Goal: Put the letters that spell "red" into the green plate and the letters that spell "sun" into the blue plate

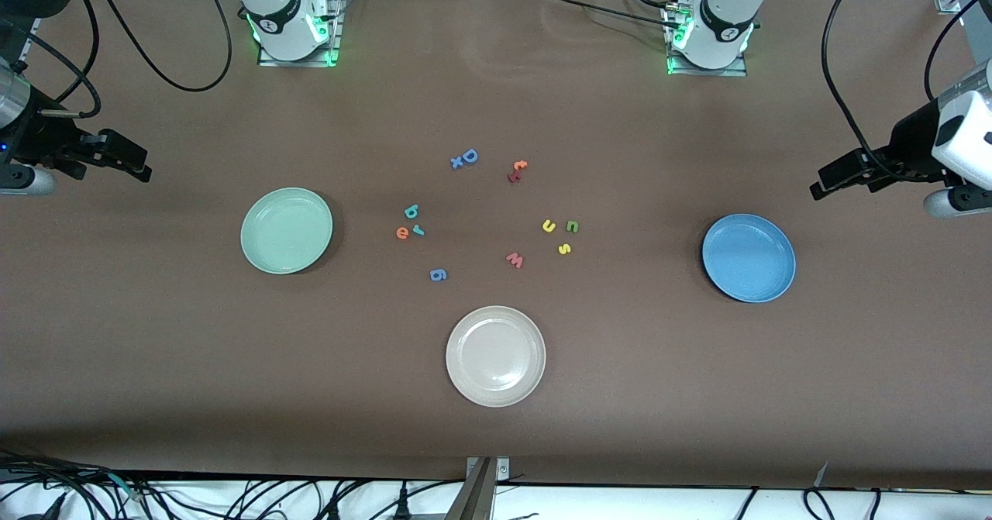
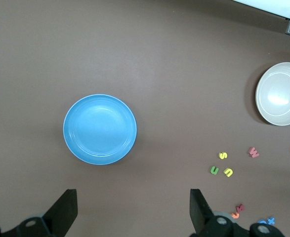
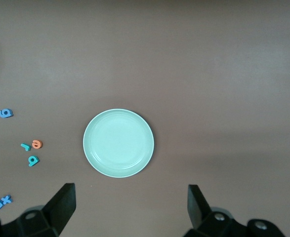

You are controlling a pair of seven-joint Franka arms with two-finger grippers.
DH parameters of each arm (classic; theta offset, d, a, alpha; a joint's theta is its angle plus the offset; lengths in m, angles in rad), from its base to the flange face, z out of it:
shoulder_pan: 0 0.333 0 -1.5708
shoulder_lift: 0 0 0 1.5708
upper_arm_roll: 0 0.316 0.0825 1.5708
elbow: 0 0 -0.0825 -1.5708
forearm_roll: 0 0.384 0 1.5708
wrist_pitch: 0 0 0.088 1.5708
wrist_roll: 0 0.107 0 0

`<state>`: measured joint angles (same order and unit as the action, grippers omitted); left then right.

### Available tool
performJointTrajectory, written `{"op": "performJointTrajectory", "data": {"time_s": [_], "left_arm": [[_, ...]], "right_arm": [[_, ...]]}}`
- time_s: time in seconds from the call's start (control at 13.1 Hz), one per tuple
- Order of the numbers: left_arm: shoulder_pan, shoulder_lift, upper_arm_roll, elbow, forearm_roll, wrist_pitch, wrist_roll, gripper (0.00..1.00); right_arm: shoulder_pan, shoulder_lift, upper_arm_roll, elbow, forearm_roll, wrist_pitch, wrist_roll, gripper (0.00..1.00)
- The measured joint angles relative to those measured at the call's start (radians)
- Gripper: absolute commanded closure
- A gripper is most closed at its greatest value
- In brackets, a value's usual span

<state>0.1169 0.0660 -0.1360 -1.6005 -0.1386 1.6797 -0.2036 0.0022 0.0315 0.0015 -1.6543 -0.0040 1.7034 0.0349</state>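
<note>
I see both claws open and empty: left claw (image 2: 130, 210) over the counter (image 1: 496, 427) beside the blue plate (image 1: 749, 257), right claw (image 3: 130, 207) beside the green plate (image 1: 287, 230).

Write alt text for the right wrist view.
An empty green plate lies on the brown table, seen from above between the open right gripper fingers. Beside it are an orange "e", teal "r" and teal "d".

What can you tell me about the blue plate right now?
The blue plate is round, shallow, medium blue with a raised rim and faint concentric rings; it looks like smooth plastic or glazed ware. It lies flat and upright on the brown table, toward the left arm's end, and is empty. Nothing touches it; the yellow "s" lies well apart.
</note>
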Motion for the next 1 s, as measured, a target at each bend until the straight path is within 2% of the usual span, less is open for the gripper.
{"op": "performJointTrajectory", "data": {"time_s": [0.31, 1.0], "left_arm": [[-0.002, -0.001, -0.068, 0.032, 0.104, -0.004, -0.007, 0.00], [0.009, -0.001, -0.062, 0.035, 0.106, -0.008, -0.007, 0.00]], "right_arm": [[0.000, 0.000, 0.000, 0.000, 0.000, 0.000, 0.000, 0.00], [0.000, 0.000, 0.000, 0.000, 0.000, 0.000, 0.000, 0.00]]}}
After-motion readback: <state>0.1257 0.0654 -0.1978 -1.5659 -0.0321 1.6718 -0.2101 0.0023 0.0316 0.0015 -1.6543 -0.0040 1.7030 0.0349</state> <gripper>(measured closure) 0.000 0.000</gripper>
